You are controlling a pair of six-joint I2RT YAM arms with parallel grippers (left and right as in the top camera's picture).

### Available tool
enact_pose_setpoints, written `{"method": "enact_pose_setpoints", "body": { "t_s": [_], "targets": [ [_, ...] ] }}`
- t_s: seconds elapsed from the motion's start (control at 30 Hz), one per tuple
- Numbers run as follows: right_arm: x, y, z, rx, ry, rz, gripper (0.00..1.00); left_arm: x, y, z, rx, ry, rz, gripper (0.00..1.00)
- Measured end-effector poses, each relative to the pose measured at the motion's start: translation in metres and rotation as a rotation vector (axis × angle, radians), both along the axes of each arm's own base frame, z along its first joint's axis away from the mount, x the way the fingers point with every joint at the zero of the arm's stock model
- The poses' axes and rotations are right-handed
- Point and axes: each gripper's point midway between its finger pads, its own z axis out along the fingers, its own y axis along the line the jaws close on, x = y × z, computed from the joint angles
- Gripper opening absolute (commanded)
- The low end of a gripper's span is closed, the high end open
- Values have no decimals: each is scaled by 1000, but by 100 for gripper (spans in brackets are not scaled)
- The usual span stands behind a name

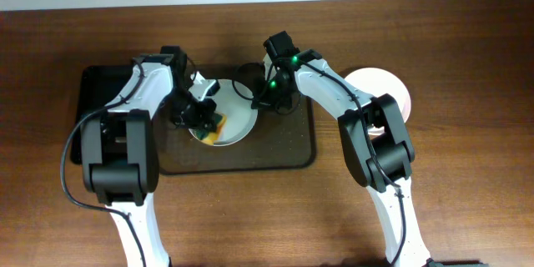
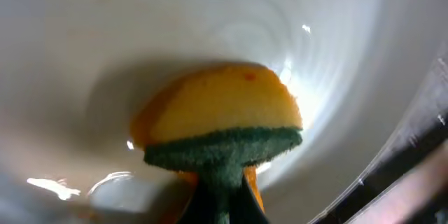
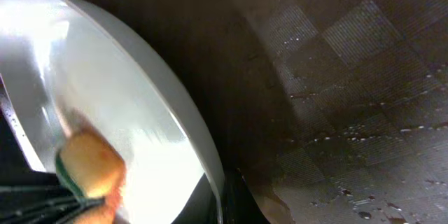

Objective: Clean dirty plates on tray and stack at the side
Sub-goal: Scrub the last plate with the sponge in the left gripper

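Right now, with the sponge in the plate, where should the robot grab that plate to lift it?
Probably the thin raised rim at the right edge of the plate, coming in from the right. The sponge and the left gripper fill its left and middle, while the right edge is already in the right gripper's hold and seems to stand up off the tray, giving fingers something to pinch.

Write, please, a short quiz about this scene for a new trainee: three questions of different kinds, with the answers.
1. True or false: the left gripper holds a sponge over the plate on the tray.
2. Where does the second plate lie? A) also on the tray; B) on the table, right of the tray; C) under the first plate.
3. Fill in: the sponge is yellow with a ___ scouring side.
Key: 1 true; 2 B; 3 green.
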Motion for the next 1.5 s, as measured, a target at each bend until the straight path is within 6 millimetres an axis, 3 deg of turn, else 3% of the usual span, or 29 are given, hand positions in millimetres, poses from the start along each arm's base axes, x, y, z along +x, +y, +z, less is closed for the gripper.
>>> {"method": "enact_pose_setpoints", "body": {
  "t_s": [0.07, 0.13, 0.3, 0.43, 0.53, 0.7, 0.77, 0.9, 1.0, 1.13, 1.2, 1.3, 1.37, 1.5],
  "targets": [
    [0, 0, 0, 0, 1, -1, 4, 8, 0, 0, -42, -43, -8, 0],
    [0, 0, 0, -1, 5, -11, 4, 32, 3, -2, -55, -131, 29, 1],
    [5, -3, 0, -1, 17, -53, 4, 111, -13, 2, -71, -442, 93, 0],
    [5, -3, 0, -1, 18, -55, 4, 140, -12, 1, 26, -531, 188, 0],
    [5, -3, 0, 1, 14, -54, 4, 134, 3, -1, 220, -475, 315, 0],
    [-7, 15, 1, 21, 12, 10, 4, 78, 61, -2, 582, -280, 424, 0],
    [-11, 19, 1, 30, 19, 23, 4, 69, 69, -2, 633, -253, 420, 0],
    [-11, 15, 0, 28, 28, 23, 4, 62, 61, -4, 551, -229, 257, 0],
    [-7, 6, 0, 23, 26, 20, 4, 40, 31, -3, 229, -151, 32, 0],
    [-7, 6, 0, 23, 20, 28, 4, 6, -7, -1, -4, -80, -141, 0],
    [-7, 6, 0, 22, 18, 30, 4, 9, -15, -2, -57, -104, -160, 0],
    [-4, 3, -1, 17, 18, 8, 4, 37, -24, -3, -99, -218, -131, 0],
    [1, 1, 0, 18, 20, -24, 4, 79, -27, 0, -88, -346, -15, 0],
    [1, 0, -1, 15, 25, -34, 4, 133, -12, 2, 32, -503, 180, 0]
  ]
}}
